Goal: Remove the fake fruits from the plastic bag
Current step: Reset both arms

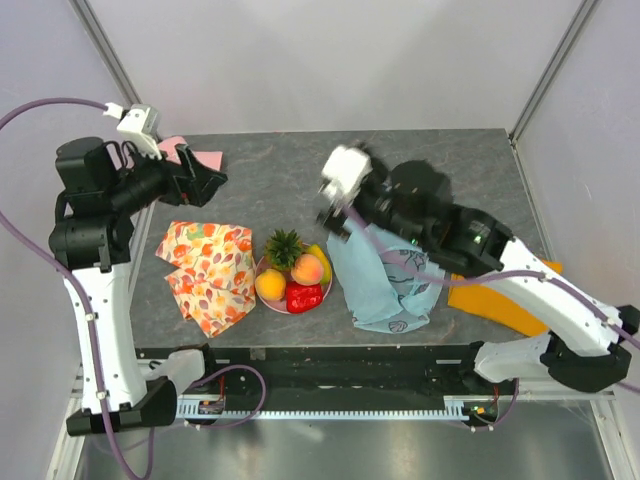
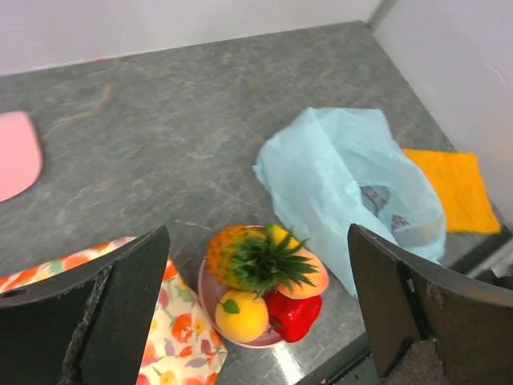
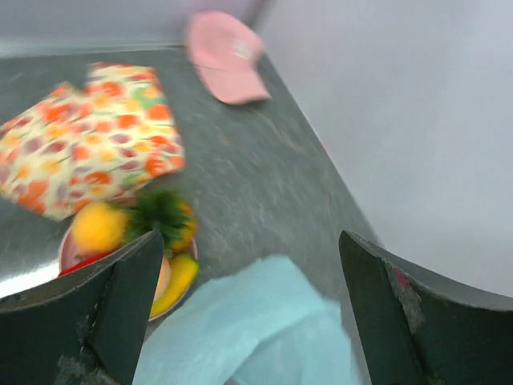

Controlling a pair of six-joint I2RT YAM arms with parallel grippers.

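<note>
The fake fruits sit piled on a small pink plate (image 1: 325, 291): orange ball (image 1: 270, 285), mini pineapple (image 1: 284, 246), mango (image 1: 321, 257), red bell pepper (image 1: 303, 297) and peach (image 1: 308, 268). The light-blue plastic bag (image 1: 385, 285) lies crumpled and flat just right of the plate. My left gripper (image 1: 205, 175) is open and empty, high over the table's back left; its view shows the fruits (image 2: 256, 273) and the bag (image 2: 353, 180) below. My right gripper (image 1: 335, 218) is open and empty above the bag's far end (image 3: 264, 329), and its view is blurred.
A floral orange-and-white cloth (image 1: 205, 270) lies left of the plate. A flat orange cloth (image 1: 500, 300) lies at the right, partly under my right arm. A pink cap (image 1: 195, 152) sits at the back left. The table's front edge runs just below the plate.
</note>
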